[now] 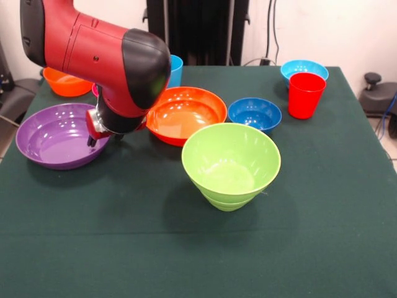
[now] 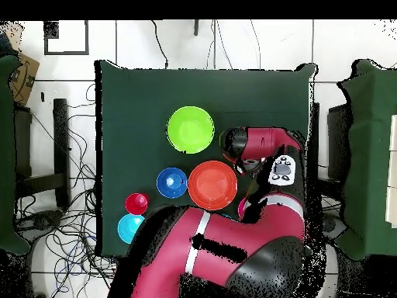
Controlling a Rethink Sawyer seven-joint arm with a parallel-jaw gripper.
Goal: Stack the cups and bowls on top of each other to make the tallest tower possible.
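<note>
Over the right rim of the purple bowl (image 1: 57, 135) hangs the gripper (image 1: 93, 138), beside the big orange bowl (image 1: 185, 113); whether it is open or holding anything I cannot tell. That bowl looks light, stiff and slick, so pinching its thin rim seems the surest hold.

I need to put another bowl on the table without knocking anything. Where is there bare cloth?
The widest bare cloth runs along the front-view near edge, below the lime green bowl. More lies right of it, below the red cup. The far half is crowded: purple bowl, large orange bowl, dark blue bowl and gripper.
</note>
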